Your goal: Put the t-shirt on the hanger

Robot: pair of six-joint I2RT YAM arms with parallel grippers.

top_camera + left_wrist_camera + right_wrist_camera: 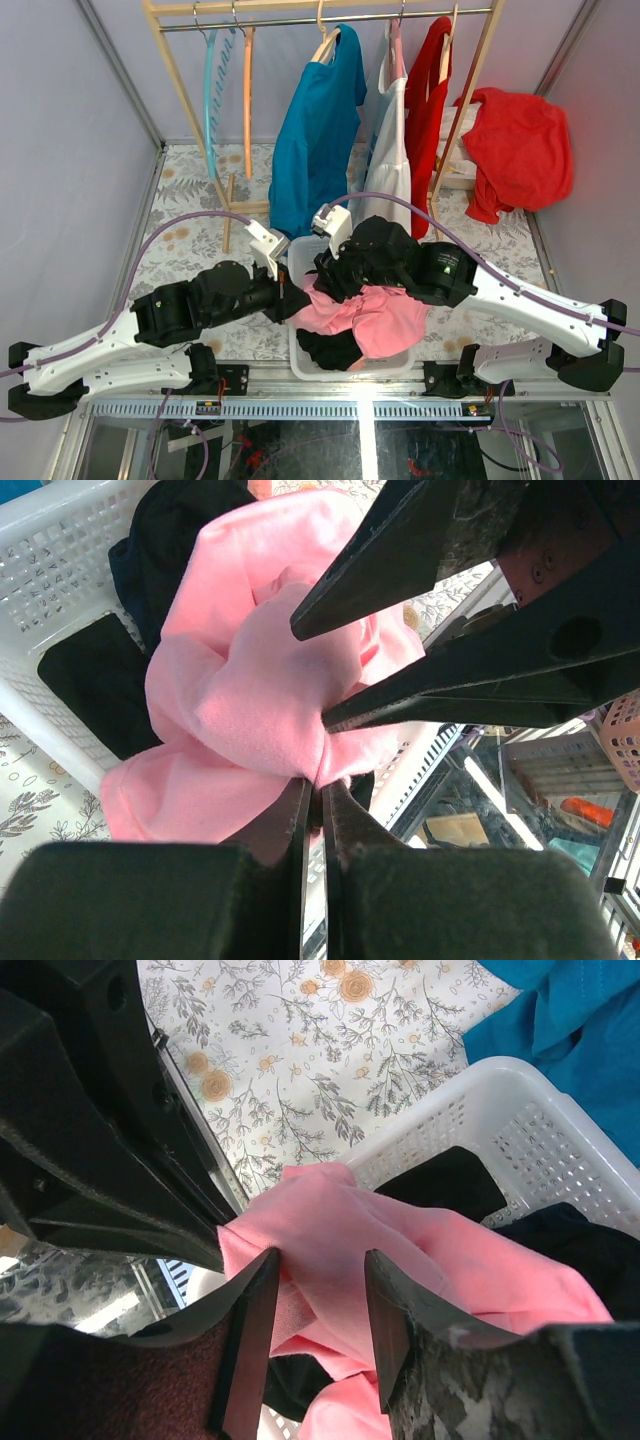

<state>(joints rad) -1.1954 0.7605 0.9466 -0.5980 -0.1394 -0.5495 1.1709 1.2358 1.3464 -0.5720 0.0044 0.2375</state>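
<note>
The bubblegum-pink t-shirt (372,318) lies bunched over the white basket (296,368) at the near table edge. My left gripper (293,300) is shut on a fold of it; in the left wrist view (320,785) the pink cloth (240,690) is pinched at the tips. My right gripper (327,283) is open, and its jaws straddle a fold of the shirt (450,1260) just beside the left one, as the right wrist view (320,1265) shows. The orange hanger (247,90) hangs empty on the rack at the back left.
Dark garments (330,350) lie in the basket under the shirt. On the wooden rack (330,12) hang a teal hanger (210,90), a blue t-shirt (318,140), a pale garment (392,150) and a red one (428,100). A red cloth (515,150) lies at the back right.
</note>
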